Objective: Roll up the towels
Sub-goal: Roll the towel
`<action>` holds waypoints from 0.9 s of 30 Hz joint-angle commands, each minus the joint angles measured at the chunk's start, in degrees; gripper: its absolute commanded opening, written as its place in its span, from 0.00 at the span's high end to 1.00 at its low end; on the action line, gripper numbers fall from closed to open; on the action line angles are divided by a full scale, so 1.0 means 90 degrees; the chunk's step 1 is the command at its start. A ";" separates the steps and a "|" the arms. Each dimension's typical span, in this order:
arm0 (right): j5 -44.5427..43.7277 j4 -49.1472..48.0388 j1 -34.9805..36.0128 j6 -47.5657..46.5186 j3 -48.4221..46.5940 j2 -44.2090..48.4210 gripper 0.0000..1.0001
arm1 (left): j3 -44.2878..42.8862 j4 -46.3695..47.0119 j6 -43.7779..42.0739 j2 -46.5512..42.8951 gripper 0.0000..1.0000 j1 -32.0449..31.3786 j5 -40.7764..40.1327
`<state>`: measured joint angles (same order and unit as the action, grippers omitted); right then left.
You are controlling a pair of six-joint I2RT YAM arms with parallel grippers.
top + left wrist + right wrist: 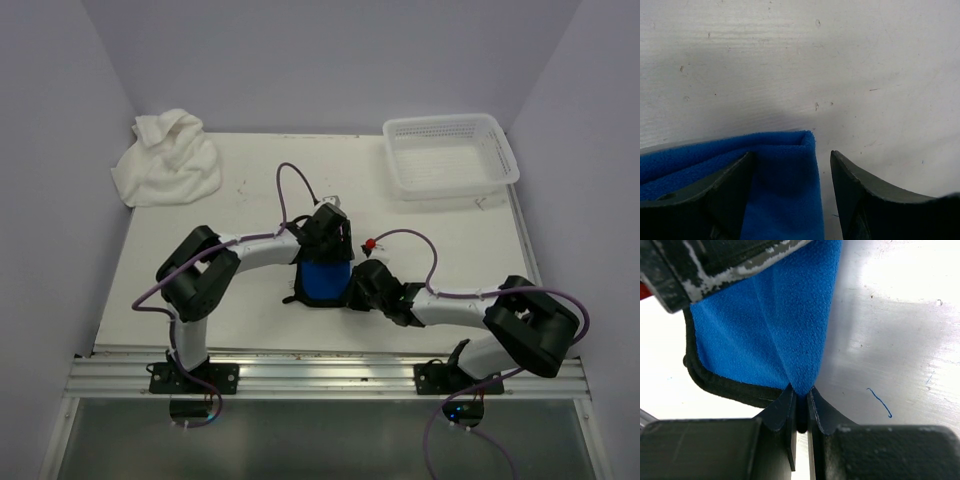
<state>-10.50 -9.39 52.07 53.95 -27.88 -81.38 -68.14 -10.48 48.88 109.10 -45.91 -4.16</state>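
Note:
The small blue towel (325,281) lies folded at the middle of the table, between the two arms. My left gripper (329,252) stands over its far side, open. In the left wrist view the folded blue towel (782,190) sits between the fingers (860,195), with a gap on the right side. My right gripper (357,290) is shut on the near right corner of the blue towel (775,325), and the cloth is pinched between its fingertips (801,390). The large white towel (168,160) lies crumpled at the back left corner, away from both grippers.
A white perforated basket (455,186) stands at the back right. Grey walls close in the table on three sides. A metal rail (320,375) runs along the near edge. The left arm's purple cable (290,190) loops above the table's middle.

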 commanded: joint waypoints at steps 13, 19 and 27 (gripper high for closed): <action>-0.0171 0.1628 0.0015 -0.0623 -0.0466 0.0058 1.00 | -0.0369 -0.0427 -0.0334 0.0436 0.67 -0.0104 -0.0641; -0.0385 0.2359 0.0083 -0.1024 -0.0769 0.0175 0.97 | -0.0408 -0.0476 -0.0295 0.0310 0.81 -0.0094 -0.0690; -0.0747 0.3249 0.0122 -0.2010 -0.1149 0.0712 0.82 | -0.0096 -0.0184 -0.0012 0.0076 1.00 0.0071 -0.0358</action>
<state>-14.92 11.68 52.51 41.47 -35.48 -77.45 -70.37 -12.86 47.59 111.42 -46.89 -6.17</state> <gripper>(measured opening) 0.146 0.028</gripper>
